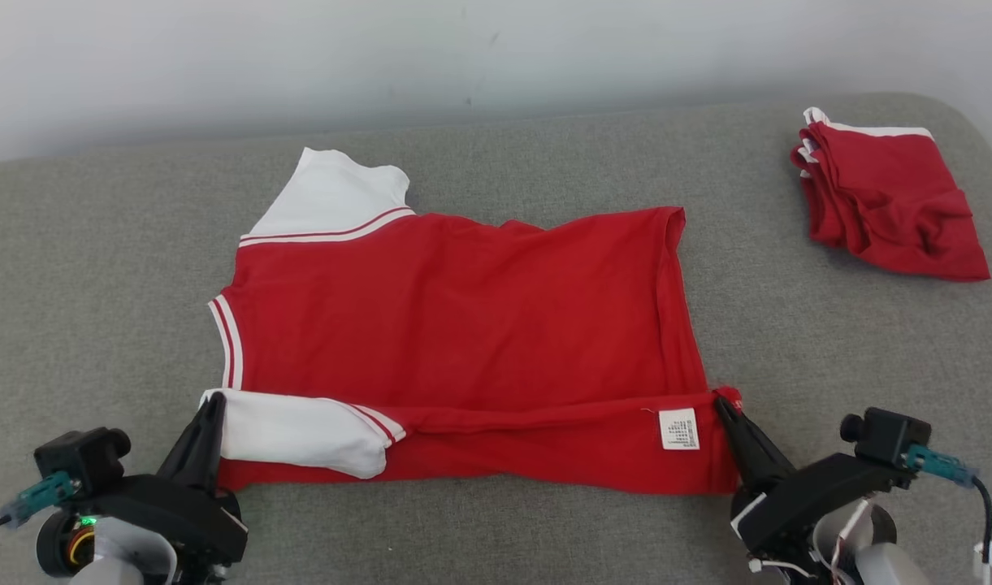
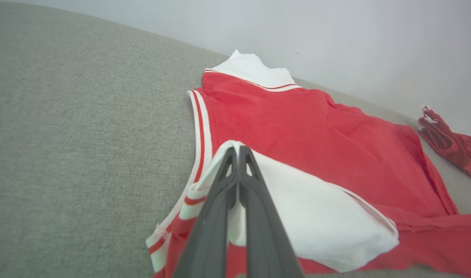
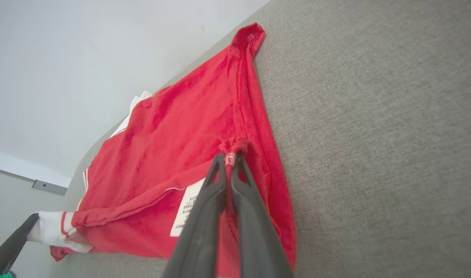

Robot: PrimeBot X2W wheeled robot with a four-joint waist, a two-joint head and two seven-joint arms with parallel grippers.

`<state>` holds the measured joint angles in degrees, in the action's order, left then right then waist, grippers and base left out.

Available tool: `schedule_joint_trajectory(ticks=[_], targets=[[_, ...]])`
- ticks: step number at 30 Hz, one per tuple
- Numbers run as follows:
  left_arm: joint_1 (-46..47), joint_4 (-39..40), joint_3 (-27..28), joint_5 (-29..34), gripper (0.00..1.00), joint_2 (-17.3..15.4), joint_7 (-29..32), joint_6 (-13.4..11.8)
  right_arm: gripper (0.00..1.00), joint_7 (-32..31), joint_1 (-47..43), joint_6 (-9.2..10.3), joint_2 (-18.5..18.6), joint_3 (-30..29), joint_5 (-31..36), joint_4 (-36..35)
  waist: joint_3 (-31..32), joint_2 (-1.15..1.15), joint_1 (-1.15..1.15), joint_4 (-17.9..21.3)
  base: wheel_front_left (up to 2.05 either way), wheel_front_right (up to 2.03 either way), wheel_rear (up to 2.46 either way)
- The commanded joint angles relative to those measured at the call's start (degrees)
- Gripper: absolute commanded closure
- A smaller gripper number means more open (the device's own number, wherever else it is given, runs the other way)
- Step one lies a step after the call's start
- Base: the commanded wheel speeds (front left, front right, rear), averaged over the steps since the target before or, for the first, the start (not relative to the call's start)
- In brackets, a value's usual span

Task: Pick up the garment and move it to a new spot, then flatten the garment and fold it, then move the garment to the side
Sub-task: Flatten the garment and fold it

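Note:
A red garment (image 1: 463, 309) with white sleeves and striped trim lies spread on the grey cushioned surface (image 1: 97, 284). Its near edge is folded over toward the middle, showing a white care label (image 1: 678, 428). My left gripper (image 1: 213, 398) is shut on the white sleeve (image 2: 297, 208) at the near left corner, seen up close as the left gripper (image 2: 237, 148) in the left wrist view. At the near right hem corner my right gripper (image 1: 719, 400) is shut on the red fabric, and the right gripper (image 3: 229, 156) pinches a bunched bit of hem (image 3: 235, 144).
A second red garment (image 1: 885, 199), folded, sits at the far right of the surface, also in the left wrist view as a folded red pile (image 2: 449, 143). A pale wall (image 1: 463, 49) rises behind the surface. Bare grey surface lies left and right of the spread shirt.

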<state>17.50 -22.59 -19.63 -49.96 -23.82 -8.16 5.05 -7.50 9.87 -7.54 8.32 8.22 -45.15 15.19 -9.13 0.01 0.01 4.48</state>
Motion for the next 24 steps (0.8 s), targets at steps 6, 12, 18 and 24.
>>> schedule_joint_trajectory(ticks=[6,12,18,24], targets=[[4.4,-8.1,-2.1,1.5,0.52,1.4,-2.5,1.5,0.17,5.3,5.0,0.15,0.2,2.0,1.6,6.4,-0.2,-0.01,-0.01,-0.3,0.00,0.00,0.00],[4.0,-9.6,-1.8,2.2,0.00,2.2,-5.7,2.0,0.00,9.5,3.9,0.15,3.1,5.3,4.1,7.0,1.3,-0.01,-0.01,-1.1,0.00,0.00,0.00],[-1.4,-6.7,1.2,2.0,0.00,2.7,-6.9,2.0,0.00,12.7,-1.0,0.15,6.7,7.3,6.9,4.1,2.5,-0.01,-0.01,-2.3,0.00,0.00,0.00],[-7.1,-4.9,1.8,3.8,0.00,2.7,-7.1,1.6,0.00,12.9,-6.2,0.15,7.8,6.0,9.9,1.5,2.8,-0.01,-0.01,-2.8,0.00,0.00,0.00]])
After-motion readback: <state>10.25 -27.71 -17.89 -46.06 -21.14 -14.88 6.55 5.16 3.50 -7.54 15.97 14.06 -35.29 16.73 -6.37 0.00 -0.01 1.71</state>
